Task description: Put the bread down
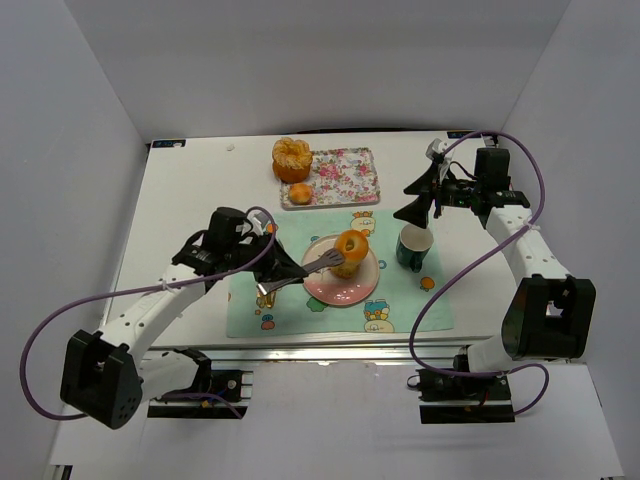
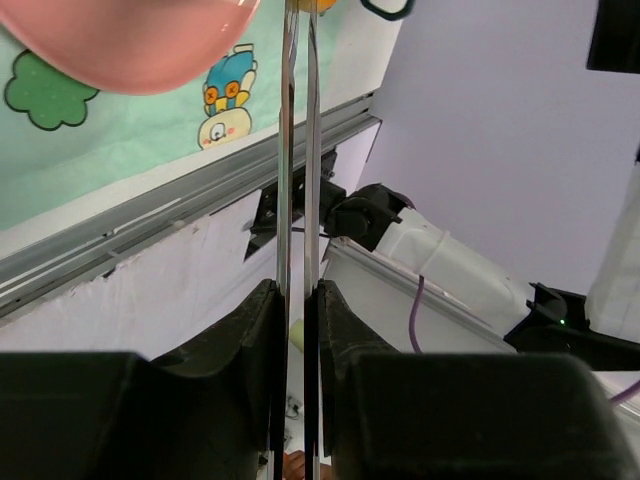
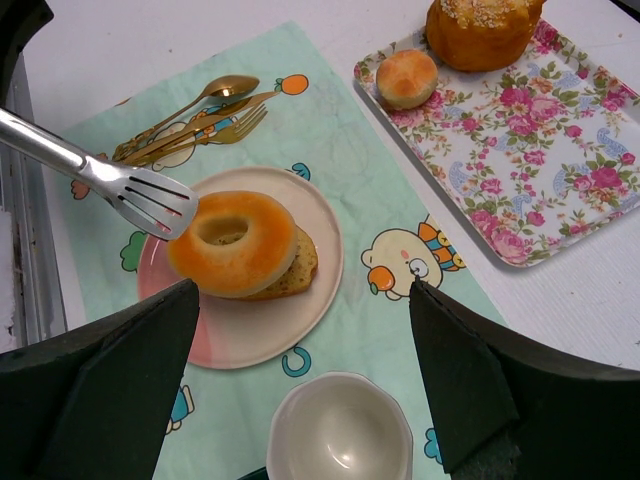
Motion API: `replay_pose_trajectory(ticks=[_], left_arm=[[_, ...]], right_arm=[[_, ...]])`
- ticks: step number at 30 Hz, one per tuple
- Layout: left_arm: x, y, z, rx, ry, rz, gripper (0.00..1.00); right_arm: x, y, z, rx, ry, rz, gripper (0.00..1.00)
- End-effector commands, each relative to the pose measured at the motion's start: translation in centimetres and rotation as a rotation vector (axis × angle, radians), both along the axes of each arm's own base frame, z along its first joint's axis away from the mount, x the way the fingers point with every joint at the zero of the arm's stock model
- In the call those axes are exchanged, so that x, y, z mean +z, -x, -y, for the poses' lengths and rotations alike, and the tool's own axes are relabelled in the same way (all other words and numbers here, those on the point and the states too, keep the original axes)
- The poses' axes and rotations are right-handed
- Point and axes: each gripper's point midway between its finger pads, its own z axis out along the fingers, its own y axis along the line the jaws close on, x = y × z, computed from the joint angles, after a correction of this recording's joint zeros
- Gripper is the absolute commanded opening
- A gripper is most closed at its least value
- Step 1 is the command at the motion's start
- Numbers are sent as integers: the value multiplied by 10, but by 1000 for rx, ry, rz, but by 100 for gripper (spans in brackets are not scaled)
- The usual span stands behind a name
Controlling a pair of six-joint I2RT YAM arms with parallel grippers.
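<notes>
A ring-shaped orange bread (image 1: 351, 245) is held just above a flat slice (image 3: 296, 272) on the pink plate (image 1: 325, 290); it also shows in the right wrist view (image 3: 238, 240). My left gripper (image 1: 262, 262) is shut on metal tongs (image 1: 300, 272), whose two blades run close together up the left wrist view (image 2: 298, 150). The tongs' slotted tip (image 3: 150, 198) grips the ring's left edge. My right gripper (image 1: 415, 200) is open and empty, hovering above the cup (image 1: 413, 247), its gap over the plate's edge in the right wrist view (image 3: 302, 290).
A floral tray (image 1: 345, 175) at the back holds a large bun (image 1: 292, 158) and a small roll (image 1: 300, 193). Gold cutlery (image 3: 195, 112) lies on the green cartoon placemat (image 1: 400, 300) left of the plate. The white-lined cup (image 3: 340, 430) stands right of the plate.
</notes>
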Motion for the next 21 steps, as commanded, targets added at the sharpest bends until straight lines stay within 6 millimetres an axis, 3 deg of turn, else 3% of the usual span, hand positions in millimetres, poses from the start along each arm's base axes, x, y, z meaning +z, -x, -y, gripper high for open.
replay_pose_trajectory(ticks=[1, 7, 14, 21], left_arm=[[-1, 3, 0, -20, 0, 26, 4], [-15, -1, 1, -30, -26, 5, 16], [-22, 0, -2, -63, -72, -1, 42], [-16, -1, -2, -59, -77, 12, 48]], right_arm=[[18, -2, 1, 5, -14, 41, 89], [15, 1, 1, 3, -11, 38, 89], [14, 0, 1, 3, -10, 36, 89], [13, 0, 1, 2, -12, 30, 89]])
